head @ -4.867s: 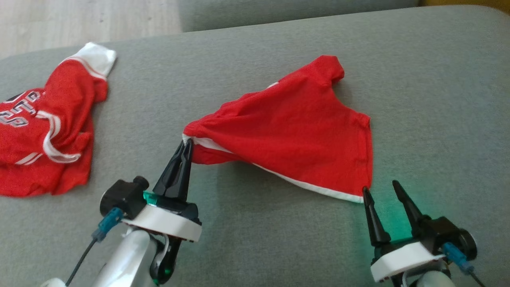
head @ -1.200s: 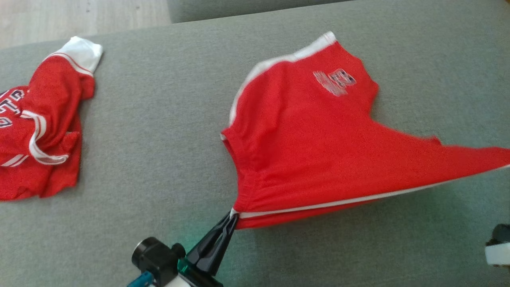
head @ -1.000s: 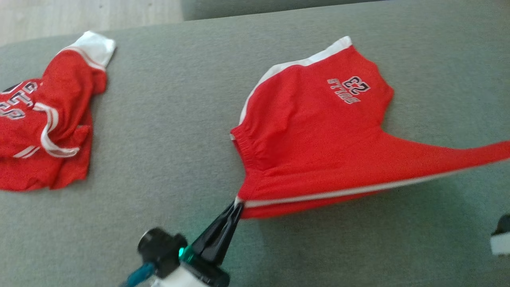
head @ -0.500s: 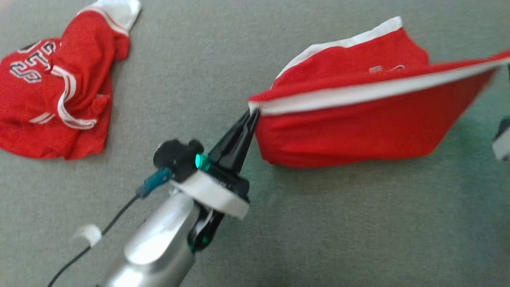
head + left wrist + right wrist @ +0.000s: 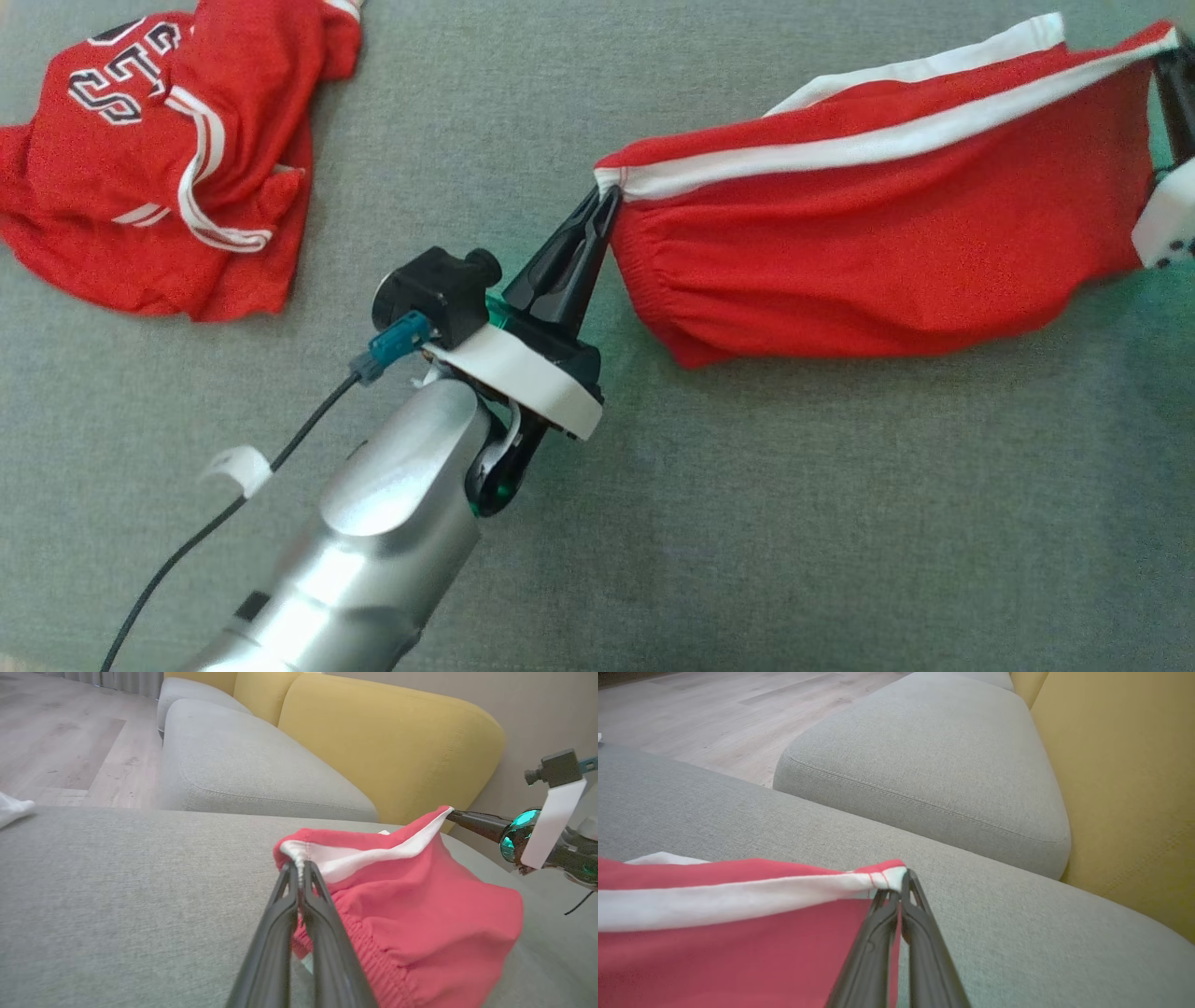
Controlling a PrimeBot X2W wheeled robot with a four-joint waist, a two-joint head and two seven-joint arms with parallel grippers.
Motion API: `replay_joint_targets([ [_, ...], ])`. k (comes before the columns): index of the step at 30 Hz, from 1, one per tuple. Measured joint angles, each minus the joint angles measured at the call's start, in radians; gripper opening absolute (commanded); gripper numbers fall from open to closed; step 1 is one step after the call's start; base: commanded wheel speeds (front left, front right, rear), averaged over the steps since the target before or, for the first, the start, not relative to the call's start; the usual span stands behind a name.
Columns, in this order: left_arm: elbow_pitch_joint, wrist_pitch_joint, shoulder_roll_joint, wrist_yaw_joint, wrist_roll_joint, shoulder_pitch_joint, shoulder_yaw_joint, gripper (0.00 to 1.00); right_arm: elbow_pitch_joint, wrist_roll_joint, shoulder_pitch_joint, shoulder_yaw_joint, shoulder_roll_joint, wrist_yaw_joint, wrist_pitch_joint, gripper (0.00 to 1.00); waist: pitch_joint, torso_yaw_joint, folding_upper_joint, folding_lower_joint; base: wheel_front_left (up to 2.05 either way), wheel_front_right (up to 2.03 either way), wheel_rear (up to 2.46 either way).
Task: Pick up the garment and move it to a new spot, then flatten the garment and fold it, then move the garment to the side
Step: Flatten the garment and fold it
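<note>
The red fabric garment with a white band along its edge (image 5: 868, 252) hangs in the air, stretched between the two arms above the grey upholstered cushion (image 5: 794, 523). Its loose belly sags close to the cushion.

The left gripper (image 5: 602, 198) is pressed together on one corner of the white band. The right gripper (image 5: 900, 889) is pinching the opposite corner, at the far right of the head view.

The step in hand looks like carrying the garment to a fresh spot and laying it out flat. To do it well, both arms should travel together at equal height, so the band is taut without being tugged out of either pinch. The hanging lower part should touch down first. The held edge can then be drawn away and lowered so the cloth unrolls without bunching.

It should land well apart from the crumpled red and white jersey (image 5: 168, 159) at the cushion's left. Release should come only once the band rests on the cushion.
</note>
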Motion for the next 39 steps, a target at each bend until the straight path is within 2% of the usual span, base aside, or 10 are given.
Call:
replay_joint_targets([
  [3,0.023,-0.008,-0.005,0.004,0.0,-0.015,0.001,0.0,0.07,0.008,-0.054,0.034,0.004,0.0,-0.026,0.02,0.011,0.011,0.0,0.0,0.0,0.0,0.0],
  [4,0.027,-0.009,-0.006,0.005,0.0,-0.018,0.001,0.0,0.091,0.015,-0.068,0.043,0.007,0.0,-0.036,0.32,0.013,0.014,0.0,0.0,0.0,0.0,0.0],
  [5,0.031,-0.009,-0.008,0.005,0.0,-0.02,0.001,0.24,0.112,0.022,-0.081,0.054,0.009,0.0,-0.044,0.8,0.015,0.016,0.0,0.0,0.0,0.0,0.0],
  [6,0.036,-0.009,-0.011,0.005,0.0,-0.02,0.002,0.61,0.13,0.029,-0.092,0.066,0.011,0.0,-0.053,1.0,0.016,0.018,0.0,0.0,0.0,0.0,0.0],
  [7,0.042,-0.009,-0.015,0.009,0.0,-0.02,0.002,1.0,0.145,0.041,-0.097,0.072,0.015,0.0,-0.069,1.0,0.016,0.019,0.0,0.0,0.0,0.0,0.0],
  [29,-0.408,-0.025,-0.022,0.18,0.373,0.346,0.284,1.0,0.345,0.466,-0.032,0.181,0.013,0.0,0.049,1.0,-0.037,0.084,0.0,-0.0003,0.0,0.0,0.0],
  [30,-0.42,-0.025,-0.022,0.18,0.382,0.36,0.291,1.0,0.346,0.475,-0.034,0.187,0.009,0.0,0.063,0.87,-0.04,0.087,0.0,-0.0003,0.0,0.0,0.0],
  [32,-0.437,-0.025,-0.022,0.179,0.388,0.386,0.305,1.0,0.349,0.5,-0.037,0.194,0.005,0.0,0.084,0.1,-0.045,0.089,0.0,-0.0003,0.0,0.0,0.0],
  [33,-0.443,-0.025,-0.022,0.179,0.395,0.395,0.311,1.0,0.349,0.513,-0.037,0.196,0.005,0.0,0.089,0.0,-0.046,0.087,0.0,-0.0003,0.0,0.0,0.0],
  [39,-0.466,-0.025,-0.023,0.178,0.416,0.425,0.354,1.0,0.359,0.534,-0.036,0.216,0.012,0.0,0.039,0.0,-0.061,0.044,0.0,-0.0001,0.0,0.0,0.0],
])
